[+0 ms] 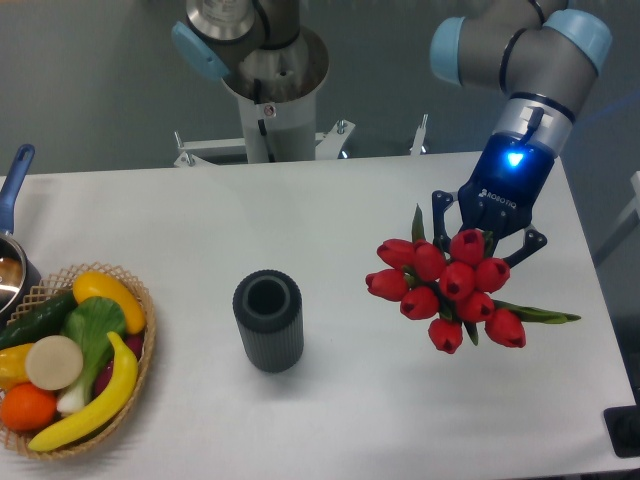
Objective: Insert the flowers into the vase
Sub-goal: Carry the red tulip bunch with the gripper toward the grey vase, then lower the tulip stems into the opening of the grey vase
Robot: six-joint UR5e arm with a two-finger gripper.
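Observation:
The flowers (445,287), a bunch of red tulip buds with green leaves, hang in the air over the right part of the table. My gripper (483,237) sits right behind the buds and is shut on the flowers; their stems are hidden behind the blooms and the fingers. The vase (268,320), a dark grey ribbed cylinder with an open round mouth, stands upright on the table well to the left of the bouquet.
A wicker basket (137,362) with toy fruit and vegetables sits at the front left edge. A pan with a blue handle (14,181) pokes in at the far left. The robot base (270,90) rises behind the table.

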